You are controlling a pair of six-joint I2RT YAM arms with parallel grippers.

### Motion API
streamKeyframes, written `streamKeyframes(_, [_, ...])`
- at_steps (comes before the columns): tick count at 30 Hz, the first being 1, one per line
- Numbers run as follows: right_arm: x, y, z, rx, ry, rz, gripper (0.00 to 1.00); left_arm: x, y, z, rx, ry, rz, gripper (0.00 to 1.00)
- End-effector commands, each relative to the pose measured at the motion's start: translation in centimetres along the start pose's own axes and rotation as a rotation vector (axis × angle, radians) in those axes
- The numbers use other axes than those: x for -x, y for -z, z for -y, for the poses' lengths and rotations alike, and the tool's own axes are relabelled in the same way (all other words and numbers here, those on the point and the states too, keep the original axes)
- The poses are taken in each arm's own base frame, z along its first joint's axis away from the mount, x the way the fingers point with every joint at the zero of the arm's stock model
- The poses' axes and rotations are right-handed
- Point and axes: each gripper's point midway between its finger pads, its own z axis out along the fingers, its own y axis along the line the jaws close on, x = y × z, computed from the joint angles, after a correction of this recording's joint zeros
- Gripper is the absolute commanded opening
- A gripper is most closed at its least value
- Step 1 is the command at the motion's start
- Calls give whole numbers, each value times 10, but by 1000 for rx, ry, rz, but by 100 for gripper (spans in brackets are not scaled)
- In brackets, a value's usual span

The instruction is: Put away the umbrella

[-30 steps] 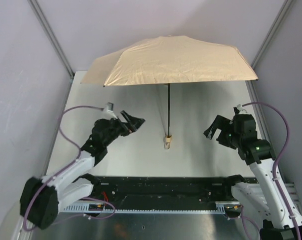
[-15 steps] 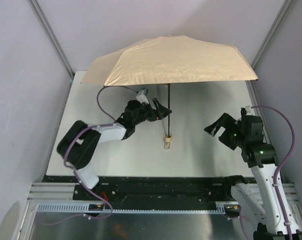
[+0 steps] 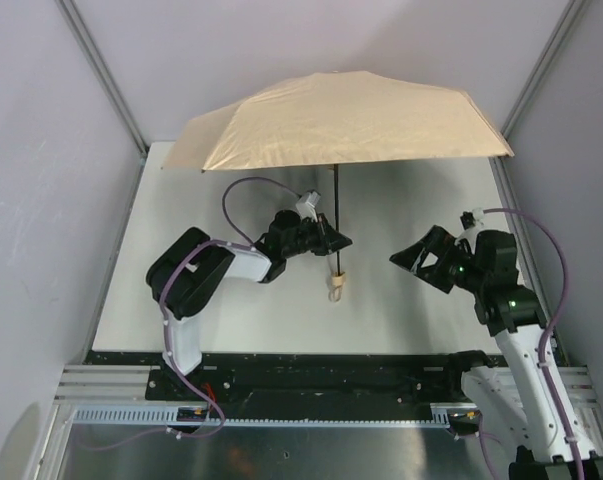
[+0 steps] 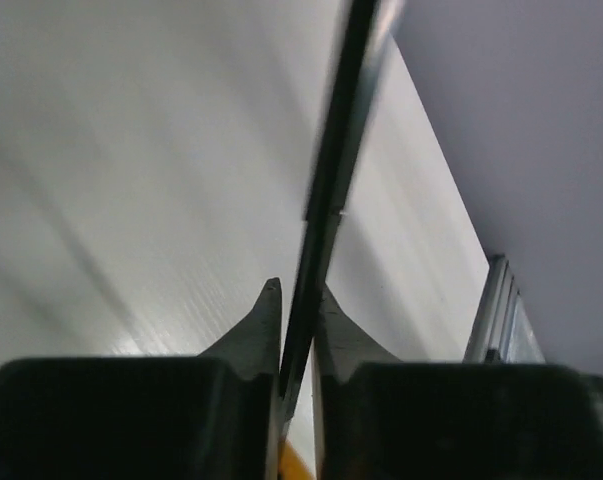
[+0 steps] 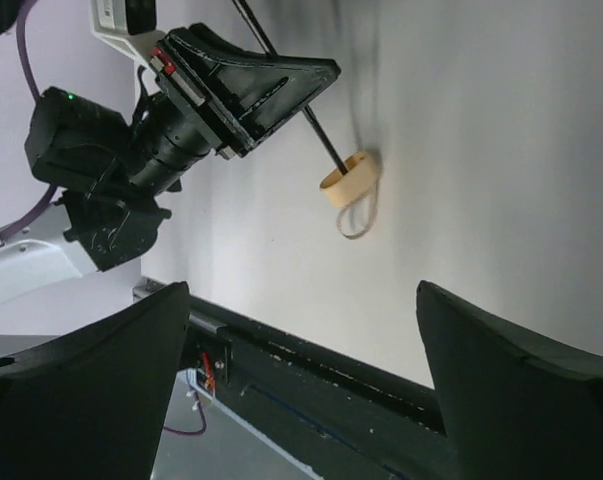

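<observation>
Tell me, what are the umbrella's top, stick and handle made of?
The top: thin tan cloth, it seems; matte, creased into panels. The stick: probably black metal, being so thin and straight, though painted plastic is possible. The handle: smooth pale tan, plastic or wood; the look leaves it open.

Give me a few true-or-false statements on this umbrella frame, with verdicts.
1. The umbrella stands open. True.
2. The left claw is closed on the black shaft. True.
3. The right claw holds the handle. False: it is open and apart from the umbrella.
4. The left claw grips the very top of the shaft. False: it grips low, a little above the handle.
</observation>
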Motion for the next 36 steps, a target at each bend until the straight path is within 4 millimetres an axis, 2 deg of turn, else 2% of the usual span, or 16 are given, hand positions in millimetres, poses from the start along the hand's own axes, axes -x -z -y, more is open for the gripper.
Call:
streamKeyframes(1, [-1, -15, -35, 164, 31, -46, 98, 34, 20, 59, -149, -13, 66, 3])
streamKeyframes(5, [2, -28, -59, 238, 22, -49, 96, 34, 46, 91, -207, 44, 20, 0])
streamKeyframes(8, [10, -35, -79, 299, -10, -25, 95, 24, 62, 103, -188, 72, -58, 0])
streamKeyframes(13, [30, -48, -106, 356, -75, 48, 91, 7, 90, 106, -58, 66, -133, 0])
streamKeyframes(17, [44, -61, -132, 378, -62, 109, 91, 0, 110, 108, 59, 20, -136, 0])
streamKeyframes(24, [65, -97, -168, 325, 13, 164, 85, -12, 128, 121, 64, -4, -159, 0])
streamKeyframes(26, [67, -107, -178, 323, 28, 166, 84, -10, 133, 129, 49, -24, -152, 0])
streamKeyframes(28, [69, -114, -187, 333, 50, 167, 83, 1, 137, 143, 16, -68, -125, 0])
streamKeyframes(30, [72, -120, -195, 335, 70, 169, 82, 23, 144, 163, -24, -148, -73, 0])
streamKeyframes(33, [74, -121, -198, 328, 82, 177, 82, 69, 154, 192, -42, -291, 46, 0])
streamKeyframes(36, [75, -117, -189, 282, 89, 187, 82, 119, 159, 197, 18, -368, 137, 0])
